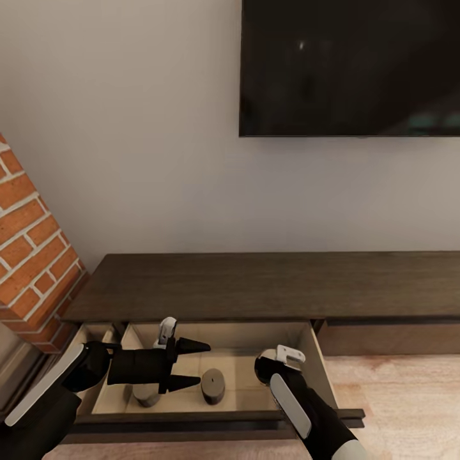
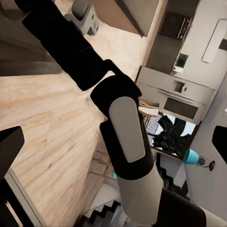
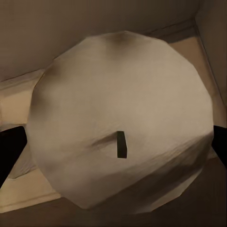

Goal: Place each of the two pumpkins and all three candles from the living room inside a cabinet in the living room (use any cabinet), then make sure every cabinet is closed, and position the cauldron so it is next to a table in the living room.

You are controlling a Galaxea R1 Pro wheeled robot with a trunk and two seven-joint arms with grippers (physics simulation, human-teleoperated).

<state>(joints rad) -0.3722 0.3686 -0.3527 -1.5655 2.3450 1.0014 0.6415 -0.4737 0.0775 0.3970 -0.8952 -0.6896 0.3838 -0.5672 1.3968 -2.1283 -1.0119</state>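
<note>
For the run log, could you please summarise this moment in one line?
drawer: open | candles in drawer: two | right gripper: around third candle, over drawer | left gripper: open, empty

Cabinet (image 1: 268, 284): dark-brown wood grain, pale beige drawer inside. Candles (image 1: 213, 385): grey-brown in the head view; the one at the right wrist (image 3: 118, 118) beige, dark wick. Brick column (image 1: 32, 255): orange-red, pale mortar. Television (image 1: 350, 67): black. Floor (image 1: 409, 396): light wood planks.
</note>
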